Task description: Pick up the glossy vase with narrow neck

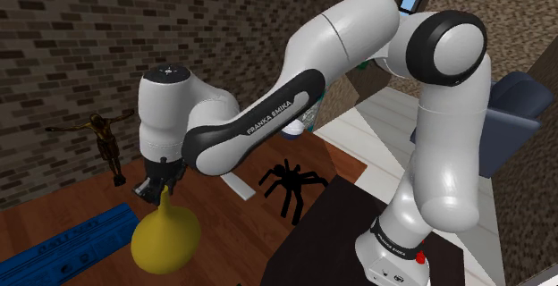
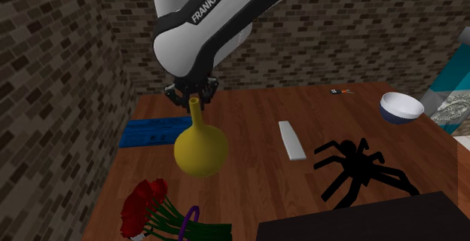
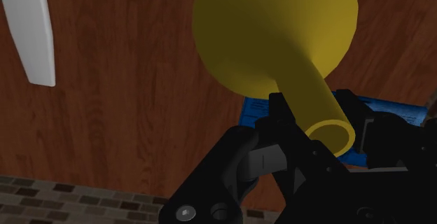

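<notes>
The vase point(image 1: 165, 238) is glossy mustard yellow, with a round belly and a narrow neck, and stands upright on the wooden table point(image 1: 215, 231). In the second exterior view the vase point(image 2: 201, 149) sits near the table's left side. My black gripper point(image 1: 161, 189) comes down from above and is shut on the neck just under the rim. The gripper point(image 2: 193, 96) hides part of the neck. From the wrist, the fingers point(image 3: 280, 110) clasp the neck of the vase point(image 3: 276, 33) on both sides. I cannot tell whether the base touches the table.
A flat blue object point(image 2: 154, 132) lies just behind the vase. A white bar point(image 2: 291, 139), a black spider figure point(image 2: 358, 168) and a blue-and-white bowl point(image 2: 401, 108) lie to the second exterior view's right. Red roses point(image 2: 147, 205) lie in front. A dark figurine point(image 1: 105, 141) stands by the brick wall point(image 1: 71, 52).
</notes>
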